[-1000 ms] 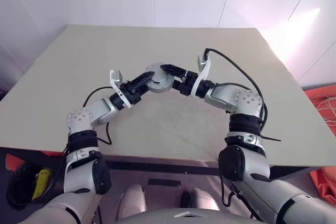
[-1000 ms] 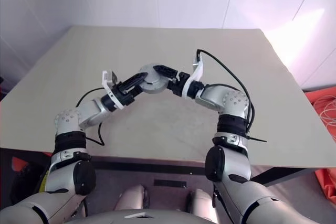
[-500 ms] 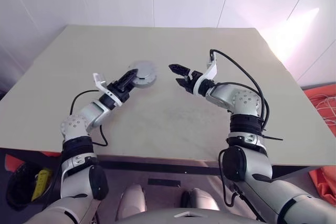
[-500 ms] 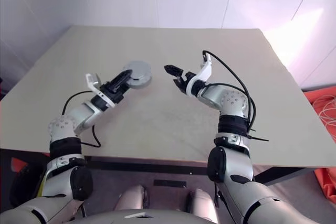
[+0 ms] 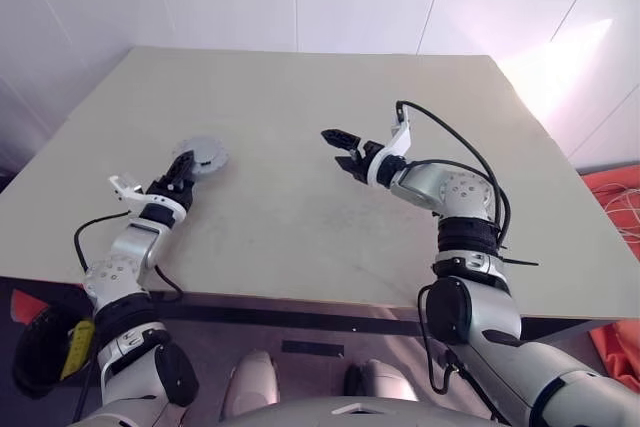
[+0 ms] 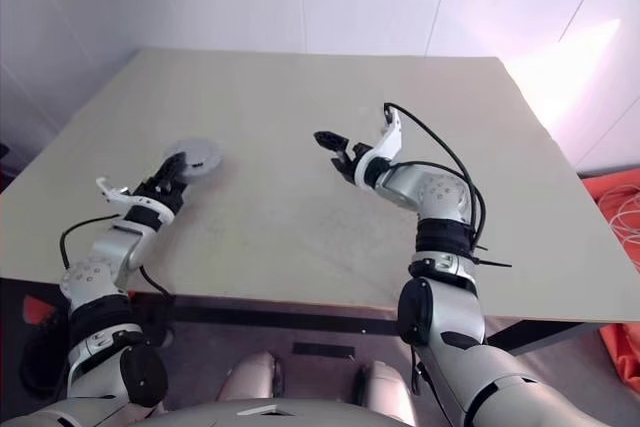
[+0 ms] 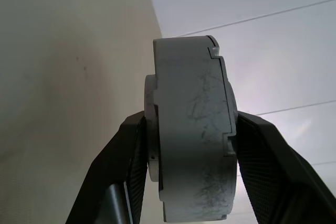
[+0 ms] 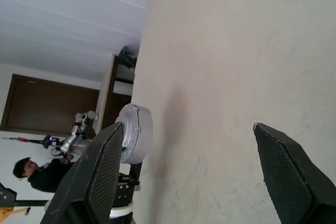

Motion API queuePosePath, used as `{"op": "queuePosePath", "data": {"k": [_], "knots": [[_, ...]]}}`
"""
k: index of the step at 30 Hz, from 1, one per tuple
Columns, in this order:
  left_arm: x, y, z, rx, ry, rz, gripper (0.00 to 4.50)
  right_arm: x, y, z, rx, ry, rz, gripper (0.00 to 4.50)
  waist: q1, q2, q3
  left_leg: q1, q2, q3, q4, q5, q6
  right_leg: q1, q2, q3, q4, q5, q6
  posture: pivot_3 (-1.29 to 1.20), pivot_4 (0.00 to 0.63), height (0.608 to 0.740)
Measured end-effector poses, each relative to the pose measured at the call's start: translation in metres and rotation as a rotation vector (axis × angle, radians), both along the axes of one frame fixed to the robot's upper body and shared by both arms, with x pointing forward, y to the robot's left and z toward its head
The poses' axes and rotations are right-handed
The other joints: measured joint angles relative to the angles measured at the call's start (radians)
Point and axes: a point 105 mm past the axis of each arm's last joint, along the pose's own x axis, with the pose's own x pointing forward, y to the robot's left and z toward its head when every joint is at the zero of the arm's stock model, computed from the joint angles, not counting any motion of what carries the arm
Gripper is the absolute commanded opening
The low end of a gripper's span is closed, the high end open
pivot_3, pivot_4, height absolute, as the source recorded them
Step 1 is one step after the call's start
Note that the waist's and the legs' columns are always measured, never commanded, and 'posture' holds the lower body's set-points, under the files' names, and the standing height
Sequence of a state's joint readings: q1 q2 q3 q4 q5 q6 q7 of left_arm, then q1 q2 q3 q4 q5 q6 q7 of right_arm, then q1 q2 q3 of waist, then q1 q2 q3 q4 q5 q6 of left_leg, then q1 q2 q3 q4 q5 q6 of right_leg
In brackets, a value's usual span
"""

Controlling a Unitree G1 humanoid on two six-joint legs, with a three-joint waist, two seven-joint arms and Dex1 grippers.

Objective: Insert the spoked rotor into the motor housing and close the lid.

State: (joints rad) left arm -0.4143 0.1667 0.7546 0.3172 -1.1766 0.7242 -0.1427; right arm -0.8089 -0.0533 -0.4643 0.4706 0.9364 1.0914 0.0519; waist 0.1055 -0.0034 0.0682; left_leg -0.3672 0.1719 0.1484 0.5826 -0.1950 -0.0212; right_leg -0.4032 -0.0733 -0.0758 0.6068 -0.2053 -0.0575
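My left gripper (image 5: 186,164) is shut on a round silver-grey motor housing (image 5: 204,155) with its lid on, held level over the table's left side. In the left wrist view the two black fingers (image 7: 126,150) press on its flat faces, and a stepped seam runs around the housing (image 7: 191,129). Which half is the lid I cannot tell. The spoked rotor is hidden. My right gripper (image 5: 335,147) hovers over the middle of the table, open and empty, pointing left. Its wrist view shows the housing (image 8: 135,132) in the distance.
The beige table (image 5: 330,227) stretches wide around both arms, with its left edge close to my left hand. A black cable (image 5: 450,142) loops over my right forearm. Beyond the table a person (image 8: 32,172) stands by a dark door. Orange material (image 5: 615,192) lies on the floor at right.
Both grippers were together at the housing in the table's middle. My left gripper has carried it far to the left and lower; my right gripper has come apart from it and stays near the middle.
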Motion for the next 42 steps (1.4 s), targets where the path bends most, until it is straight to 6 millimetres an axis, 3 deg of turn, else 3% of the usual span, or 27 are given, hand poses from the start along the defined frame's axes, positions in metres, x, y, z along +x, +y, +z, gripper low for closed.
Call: {"op": "queuePosePath", "data": {"k": [7, 19, 26, 27, 32, 42], "knots": [[0.006, 0.023, -0.027, 0.022, 0.174, 0.155, 2.15, 0.001, 0.001, -0.005, -0.003, 0.015, 0.004, 4.45, -0.001, -0.002, -0.001, 0.000, 0.000, 0.000, 0.000, 0.000, -0.001, 0.000, 0.000, 0.000, 0.000, 0.000, 0.000, 0.00, 0.000, 0.740], [0.018, 0.032, -0.023, 0.046, 0.185, 0.201, 2.15, 0.002, 0.002, -0.002, -0.001, 0.006, -0.003, 4.45, -0.003, -0.003, -0.001, 0.003, 0.000, 0.000, 0.000, 0.002, -0.003, 0.002, 0.000, 0.000, 0.002, 0.000, 0.000, 0.00, 0.000, 0.740], [0.017, 0.047, -0.025, 0.096, 0.199, 0.268, 4.37, 0.003, 0.000, -0.005, -0.017, 0.013, -0.008, 4.50, -0.005, -0.003, -0.001, 0.004, 0.000, 0.000, 0.000, 0.002, -0.003, 0.002, 0.000, 0.000, 0.002, 0.001, 0.000, 0.00, 0.000, 0.740], [0.020, 0.048, -0.022, 0.092, 0.192, 0.278, 4.49, 0.003, 0.001, -0.005, -0.018, 0.015, -0.006, 4.50, -0.004, -0.003, -0.001, 0.004, 0.000, 0.000, 0.000, 0.002, -0.004, 0.002, 0.000, 0.000, 0.002, 0.001, 0.000, 0.00, 0.000, 0.740], [0.017, 0.066, -0.023, 0.101, 0.197, 0.377, 4.49, 0.003, 0.001, -0.007, -0.020, 0.019, -0.004, 4.50, -0.009, -0.003, -0.001, 0.005, 0.001, -0.001, 0.000, 0.002, -0.003, 0.002, 0.000, 0.000, 0.002, 0.001, 0.000, 0.00, 0.000, 0.740], [-0.002, 0.117, -0.025, 0.327, 0.275, 0.628, 4.49, 0.000, 0.005, -0.008, -0.025, 0.016, 0.031, 4.50, -0.006, -0.003, -0.001, 0.006, 0.001, -0.001, -0.001, 0.002, -0.004, 0.003, 0.000, 0.000, 0.002, 0.001, 0.000, 0.00, 0.000, 0.740]]}}
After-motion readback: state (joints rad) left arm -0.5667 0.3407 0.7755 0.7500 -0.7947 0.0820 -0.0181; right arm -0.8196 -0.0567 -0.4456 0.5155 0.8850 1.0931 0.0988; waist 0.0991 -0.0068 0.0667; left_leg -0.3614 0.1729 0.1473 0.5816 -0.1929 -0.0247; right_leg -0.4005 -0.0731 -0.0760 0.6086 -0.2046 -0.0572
